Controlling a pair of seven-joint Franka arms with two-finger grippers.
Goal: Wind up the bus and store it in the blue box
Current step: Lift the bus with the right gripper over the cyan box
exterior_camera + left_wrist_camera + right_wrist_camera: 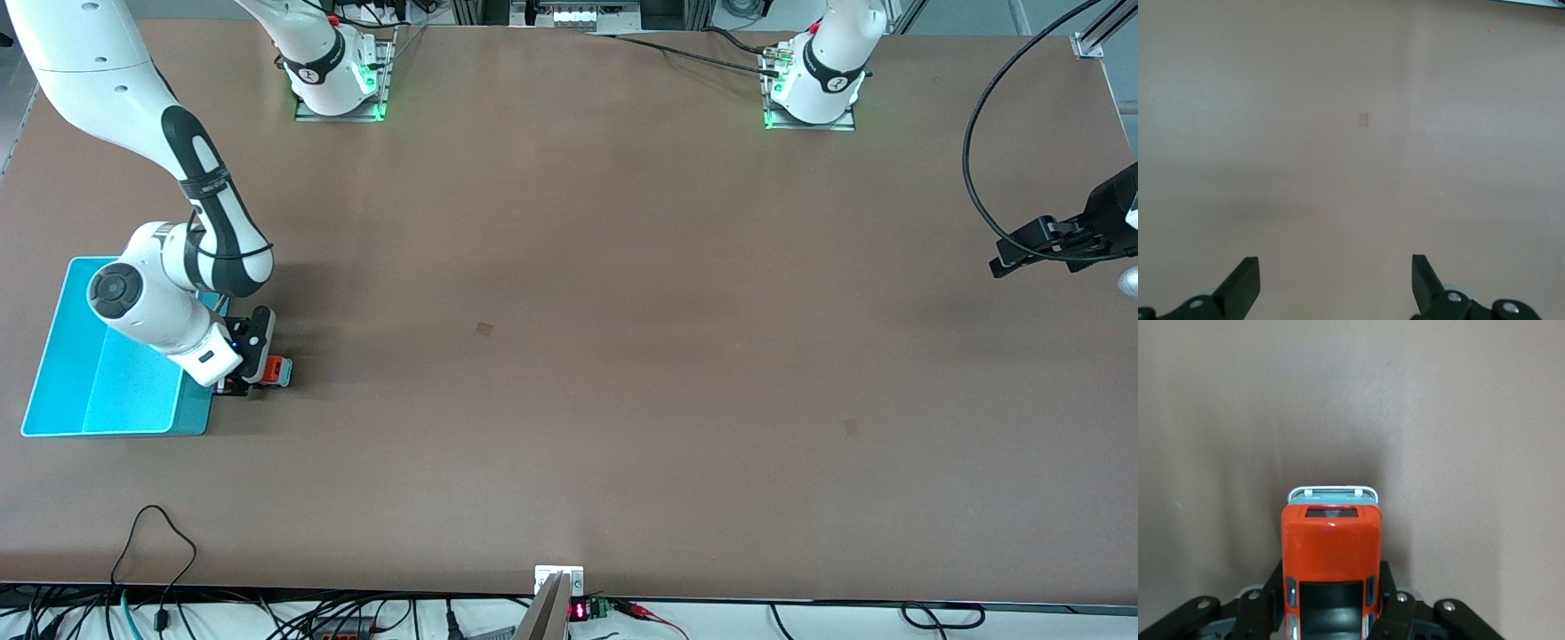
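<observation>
One bus clamped between the right end effector fingers.

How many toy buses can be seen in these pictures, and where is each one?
1. The bus sits between the fingers of the right hand, low over the table, beside the blue box. The arm hides part of the box, so another could be hidden.

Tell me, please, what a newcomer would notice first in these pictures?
First comes the orange-red bus, gripped by the right end effector low over the table, just beside the blue box at the right arm's end. The box looks bright against the brown surface. The left end effector waits open at the table's edge, at the left arm's end.
</observation>
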